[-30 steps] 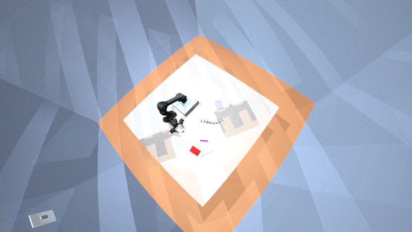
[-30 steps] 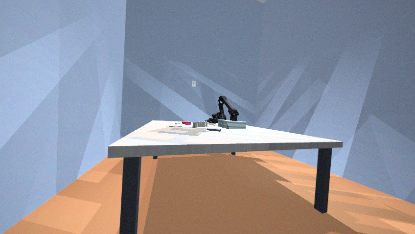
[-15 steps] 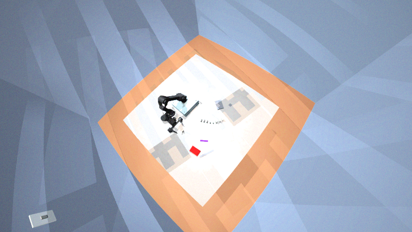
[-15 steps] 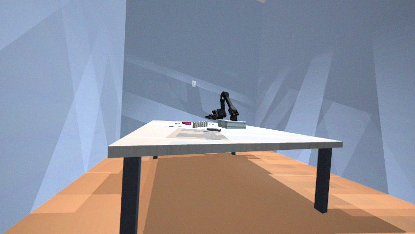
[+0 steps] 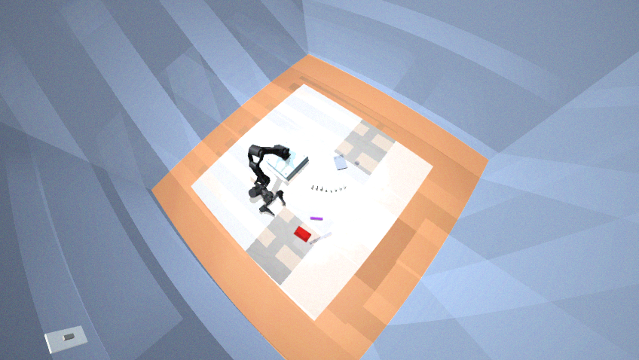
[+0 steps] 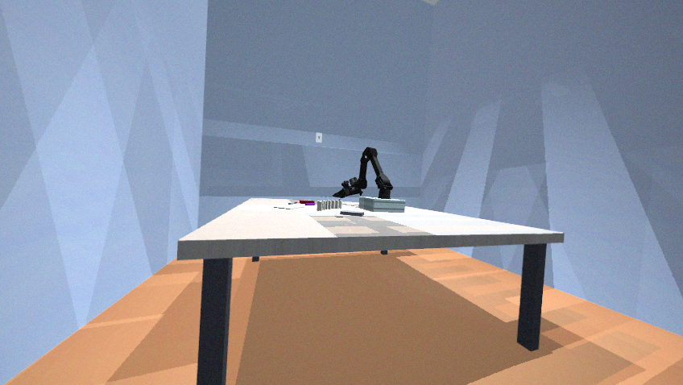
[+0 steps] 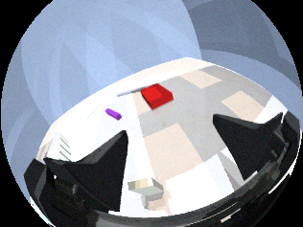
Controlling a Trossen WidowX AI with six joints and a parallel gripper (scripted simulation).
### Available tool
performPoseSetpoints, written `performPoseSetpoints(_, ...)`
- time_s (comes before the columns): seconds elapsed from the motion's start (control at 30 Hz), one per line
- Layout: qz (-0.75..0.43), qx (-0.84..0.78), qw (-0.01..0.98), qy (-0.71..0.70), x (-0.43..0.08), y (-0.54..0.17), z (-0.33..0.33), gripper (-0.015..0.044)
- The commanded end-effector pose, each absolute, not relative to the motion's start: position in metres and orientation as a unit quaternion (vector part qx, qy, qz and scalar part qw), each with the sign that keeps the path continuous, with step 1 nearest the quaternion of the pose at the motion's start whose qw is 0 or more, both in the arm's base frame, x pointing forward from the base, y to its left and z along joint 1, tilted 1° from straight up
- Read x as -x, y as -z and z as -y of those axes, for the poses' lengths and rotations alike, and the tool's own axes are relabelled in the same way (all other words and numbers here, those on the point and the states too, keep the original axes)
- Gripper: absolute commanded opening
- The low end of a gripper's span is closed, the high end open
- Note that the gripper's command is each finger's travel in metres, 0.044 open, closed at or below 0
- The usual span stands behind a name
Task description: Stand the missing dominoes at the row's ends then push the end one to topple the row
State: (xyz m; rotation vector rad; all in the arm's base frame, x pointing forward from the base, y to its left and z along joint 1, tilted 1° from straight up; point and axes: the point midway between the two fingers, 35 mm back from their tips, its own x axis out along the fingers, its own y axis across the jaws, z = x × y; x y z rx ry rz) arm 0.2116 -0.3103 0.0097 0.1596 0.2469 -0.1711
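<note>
Several pale dominoes stand in a slightly curved row (image 5: 321, 188) (image 6: 329, 204) right of the gripper in the top view; the row also shows at the left edge of the wrist view (image 7: 60, 146). My gripper (image 5: 279, 210) (image 6: 335, 195) (image 7: 173, 126) is wide open, low over the table, to one side of the row. A loose pale domino (image 7: 145, 185) is in the space between the spread fingers in the wrist view, held by neither. Whether it stands or lies is unclear. I cannot make it out in the top and exterior views.
A purple block (image 5: 316, 218) (image 7: 113, 114) and a red block (image 5: 302, 233) (image 7: 156, 96) lie beyond the gripper, near a thin pale strip (image 5: 320, 237). A grey-blue box (image 6: 382, 205) sits by the arm's base. A flat grey-blue object (image 5: 340, 162) (image 6: 352, 213) lies on the row's other side.
</note>
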Motion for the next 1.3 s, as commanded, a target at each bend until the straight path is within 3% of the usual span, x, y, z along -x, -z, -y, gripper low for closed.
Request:
performPoseSetpoints(0.0, -0.319, -0.098, 0.932, 0.141, -0.245, -0.011, 0.342, 0.0440)
performPoseSetpoints(0.8, -0.634, -0.009, 0.770, 0.073, -0.235, -0.055, 0.291, 0.0440)
performPoseSetpoints(1.27, -0.702, -0.007, 0.711, 0.025, -0.213, -0.070, 0.263, 0.0440)
